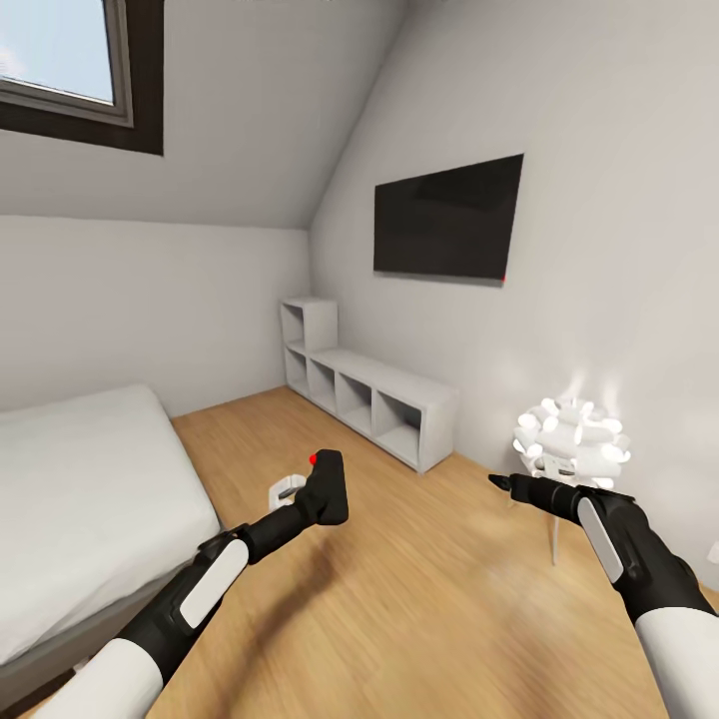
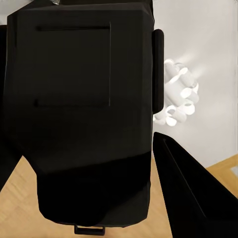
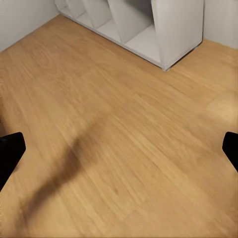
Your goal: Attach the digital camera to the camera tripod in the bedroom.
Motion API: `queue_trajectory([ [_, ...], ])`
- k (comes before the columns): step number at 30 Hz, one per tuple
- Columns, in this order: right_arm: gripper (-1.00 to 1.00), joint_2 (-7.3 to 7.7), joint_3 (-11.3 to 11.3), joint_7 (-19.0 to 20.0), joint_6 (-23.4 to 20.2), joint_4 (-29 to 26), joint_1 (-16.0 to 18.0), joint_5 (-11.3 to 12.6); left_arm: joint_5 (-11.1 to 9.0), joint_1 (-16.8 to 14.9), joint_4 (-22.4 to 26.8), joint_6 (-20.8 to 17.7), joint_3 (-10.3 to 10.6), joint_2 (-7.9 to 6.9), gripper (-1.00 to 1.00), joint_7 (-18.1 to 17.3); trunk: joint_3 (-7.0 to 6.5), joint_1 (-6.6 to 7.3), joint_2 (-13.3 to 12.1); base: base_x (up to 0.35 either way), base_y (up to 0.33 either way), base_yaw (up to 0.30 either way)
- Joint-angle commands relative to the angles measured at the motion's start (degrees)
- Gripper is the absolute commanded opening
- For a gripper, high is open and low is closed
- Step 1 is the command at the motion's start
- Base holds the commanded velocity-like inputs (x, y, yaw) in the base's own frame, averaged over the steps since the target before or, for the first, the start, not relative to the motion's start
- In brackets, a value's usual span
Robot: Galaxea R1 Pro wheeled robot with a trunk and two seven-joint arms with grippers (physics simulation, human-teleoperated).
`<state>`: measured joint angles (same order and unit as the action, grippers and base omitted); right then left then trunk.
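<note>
You are holding the digital camera in your left gripper, clenched around it and raised above the plank floor just beside the bed; a red mark is showing on top, and no brand or lettering is readable on its black body. Your right gripper is hanging over bare floor with fingertips spread wide, gripping nothing. Just beyond it a white-globed lamp is glowing. Farther off, a white cubby shelf is sitting along the wall under a dark blank TV, and a window is showing sky.
</note>
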<state>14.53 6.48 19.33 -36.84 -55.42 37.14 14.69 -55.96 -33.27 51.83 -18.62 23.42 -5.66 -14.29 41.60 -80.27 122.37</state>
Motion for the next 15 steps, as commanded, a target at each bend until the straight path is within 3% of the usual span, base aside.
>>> queue_trajectory([
  [1, 1.0, -0.02, 0.12, 0.18, -0.34, -0.04, 0.03, 0.08, -0.38, -0.04, 0.03, -0.18, 0.09, -0.05, -1.0, -0.04, -0.12, 0.24, -0.39, 0.0, 0.0, 0.0],
  [15, 1.0, -0.12, -1.08, 0.18, -0.34, -0.04, 0.03, 0.08, -0.38, -0.04, 0.1, -0.18, 0.13, -0.05, -1.0, -0.04, -2.63, 3.31, -6.0, 0.0, 0.0, 0.0],
])
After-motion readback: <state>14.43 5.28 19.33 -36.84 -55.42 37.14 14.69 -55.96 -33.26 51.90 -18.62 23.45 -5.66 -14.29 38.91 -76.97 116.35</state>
